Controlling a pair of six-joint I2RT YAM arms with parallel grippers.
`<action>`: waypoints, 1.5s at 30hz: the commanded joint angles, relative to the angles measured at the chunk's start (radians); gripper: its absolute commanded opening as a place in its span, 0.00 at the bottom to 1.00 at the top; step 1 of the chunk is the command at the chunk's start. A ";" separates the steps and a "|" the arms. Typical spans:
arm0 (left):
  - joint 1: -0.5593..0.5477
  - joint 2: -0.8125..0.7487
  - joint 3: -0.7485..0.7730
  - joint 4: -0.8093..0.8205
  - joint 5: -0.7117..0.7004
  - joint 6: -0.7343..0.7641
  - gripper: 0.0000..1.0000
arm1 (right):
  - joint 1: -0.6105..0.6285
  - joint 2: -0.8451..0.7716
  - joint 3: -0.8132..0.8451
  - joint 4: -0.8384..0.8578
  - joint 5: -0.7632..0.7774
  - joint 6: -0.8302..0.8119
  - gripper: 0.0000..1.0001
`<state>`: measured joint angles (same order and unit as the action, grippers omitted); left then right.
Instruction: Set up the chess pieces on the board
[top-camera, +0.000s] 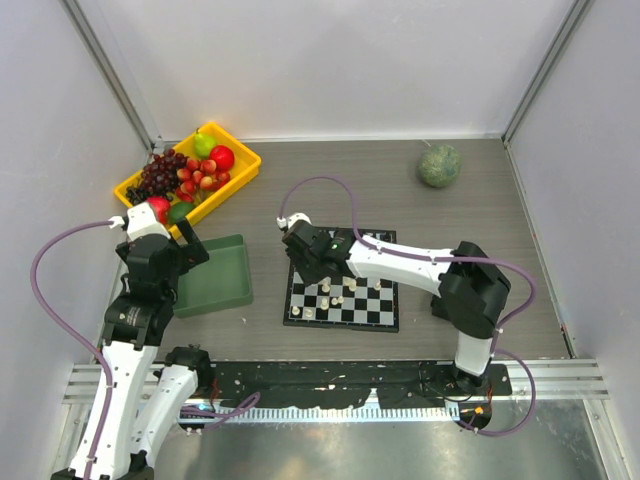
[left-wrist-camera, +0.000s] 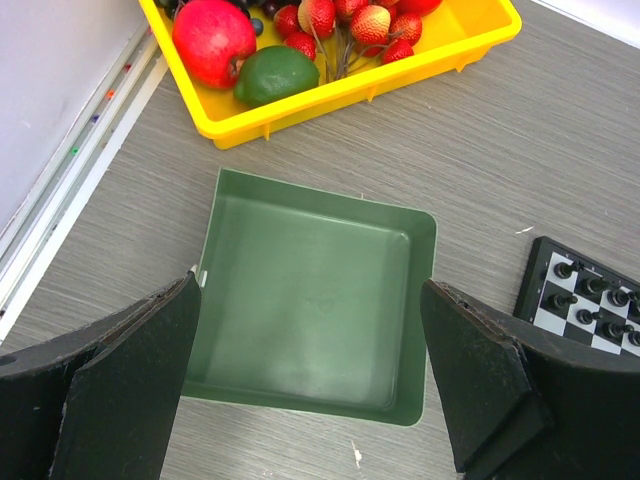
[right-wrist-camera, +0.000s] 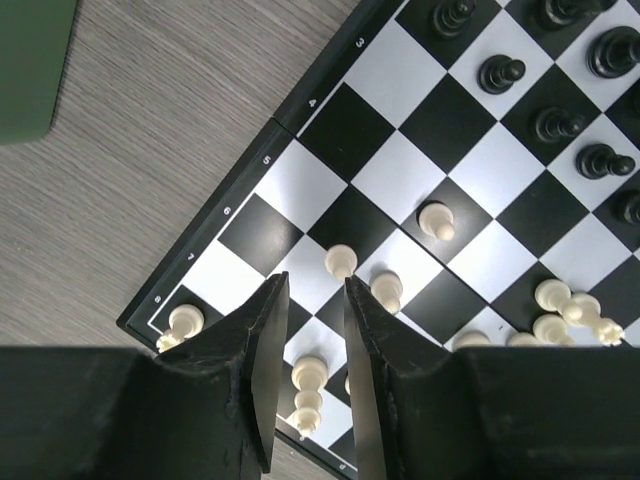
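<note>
The board (top-camera: 372, 312) lies in the middle of the table, and its left corner fills the right wrist view (right-wrist-camera: 345, 125). Black chess pieces (right-wrist-camera: 500, 72) stand in rows on its far side. Cream-white pieces (top-camera: 330, 298) are scattered on the near squares, among them a pawn (right-wrist-camera: 340, 262) just beyond my fingertips and a tall piece (right-wrist-camera: 308, 385) standing on the board below the gap. My right gripper (right-wrist-camera: 315, 282) hovers over that corner (top-camera: 312, 270), open by a narrow gap and holding nothing. My left gripper (left-wrist-camera: 310, 290) hangs wide open and empty above the green tray (left-wrist-camera: 420, 225).
The green tray (top-camera: 215, 275) sits left of the board. A yellow bin (top-camera: 245, 160) of red, purple and green fruit stands at the back left. A round green object (top-camera: 439, 165) lies at the back right. The board's corner (left-wrist-camera: 540, 290) shows at the right of the left wrist view.
</note>
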<state>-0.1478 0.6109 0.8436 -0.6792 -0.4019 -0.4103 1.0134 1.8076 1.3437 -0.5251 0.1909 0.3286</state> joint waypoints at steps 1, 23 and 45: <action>0.008 0.001 -0.003 0.021 -0.020 0.007 0.99 | 0.002 0.039 0.064 -0.006 0.001 -0.017 0.34; 0.010 0.012 -0.003 0.030 -0.017 0.007 0.99 | -0.012 0.101 0.081 -0.018 0.005 -0.020 0.29; 0.010 0.020 0.003 0.038 -0.012 0.008 0.99 | 0.037 0.067 0.080 -0.007 -0.048 0.004 0.14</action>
<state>-0.1436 0.6285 0.8371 -0.6785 -0.4019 -0.4099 1.0126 1.9263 1.3888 -0.5533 0.1658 0.3172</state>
